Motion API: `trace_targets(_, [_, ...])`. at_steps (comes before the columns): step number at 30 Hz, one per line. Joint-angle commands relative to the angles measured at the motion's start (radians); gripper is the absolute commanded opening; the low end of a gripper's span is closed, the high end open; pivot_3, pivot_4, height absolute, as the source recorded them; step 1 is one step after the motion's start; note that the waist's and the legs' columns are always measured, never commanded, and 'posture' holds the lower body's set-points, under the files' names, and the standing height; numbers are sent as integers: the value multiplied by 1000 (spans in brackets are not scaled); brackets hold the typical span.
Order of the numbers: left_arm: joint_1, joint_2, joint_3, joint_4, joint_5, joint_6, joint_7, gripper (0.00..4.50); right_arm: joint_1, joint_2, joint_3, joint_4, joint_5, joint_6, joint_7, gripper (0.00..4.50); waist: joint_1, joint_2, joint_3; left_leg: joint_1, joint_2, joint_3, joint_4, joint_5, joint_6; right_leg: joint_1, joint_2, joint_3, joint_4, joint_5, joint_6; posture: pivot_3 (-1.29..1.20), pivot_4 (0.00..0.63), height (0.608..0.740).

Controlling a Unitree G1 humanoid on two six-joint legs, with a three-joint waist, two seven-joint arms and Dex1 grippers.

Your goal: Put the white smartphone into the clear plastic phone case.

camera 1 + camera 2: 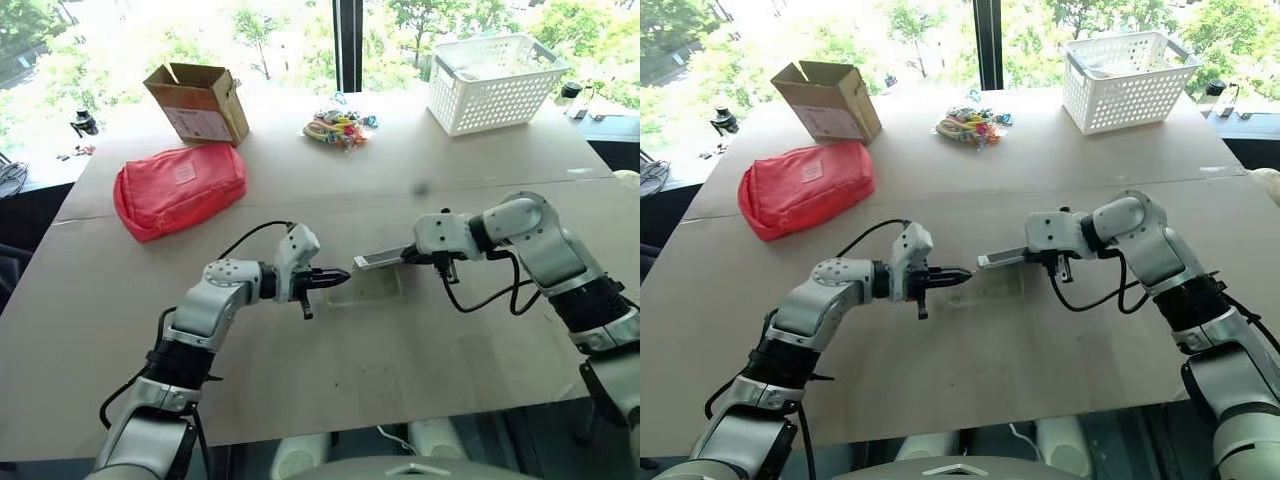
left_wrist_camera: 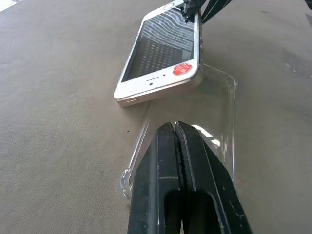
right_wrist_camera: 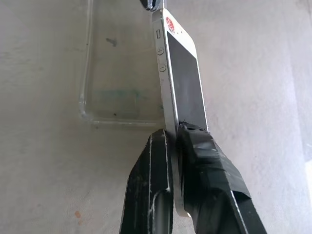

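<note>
The phone's point(image 3: 181, 83) lower end is hidden between the right gripper's point(image 3: 174, 134) fingers. The clear case's point(image 2: 214, 114) near edge is covered by the left gripper point(image 2: 176, 127). At upper right, the white basket's point(image 1: 495, 85) contents are too small to tell.

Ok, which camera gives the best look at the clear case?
The left wrist view: the case shows its rim and rounded corners, lying flat on the table. The right wrist view shows one end and a corner beside the phone. In the eye views it is only a faint outline.
</note>
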Motion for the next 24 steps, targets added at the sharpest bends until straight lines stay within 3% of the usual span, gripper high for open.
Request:
trace_targets(1, [-2, 2, 5, -35, 7, -23, 6, 0, -17, 1, -25, -12, 23, 17, -6, 33, -2, 0, 1, 0, 0, 0, 0, 0, 0, 0, 0, 0, 0, 0, 0, 0, 150, 740])
trace_targets(7, [-9, 1, 12, -31, 6, -27, 10, 0, -7, -22, -43, -51, 30, 21, -30, 33, -3, 0, 3, -3, 0, 0, 0, 0, 0, -3, -1, 0, 0, 0, 0, 0, 150, 740])
trace_targets(11, [-11, 0, 18, -36, 5, -24, 12, 0, 28, -25, -87, -119, 55, -2, -84, 33, -2, 0, 3, -17, 0, 0, 3, 3, -5, -17, -2, 0, 4, 0, 0, 0, 150, 740])
trace_targets(24, [-22, 0, 8, -31, 13, -13, 11, 0, 161, -113, -195, -409, 114, 16, -157, 33, 0, -1, 5, -18, -2, 1, 3, 1, -1, -18, -3, 0, 4, 0, 0, 0, 150, 740])
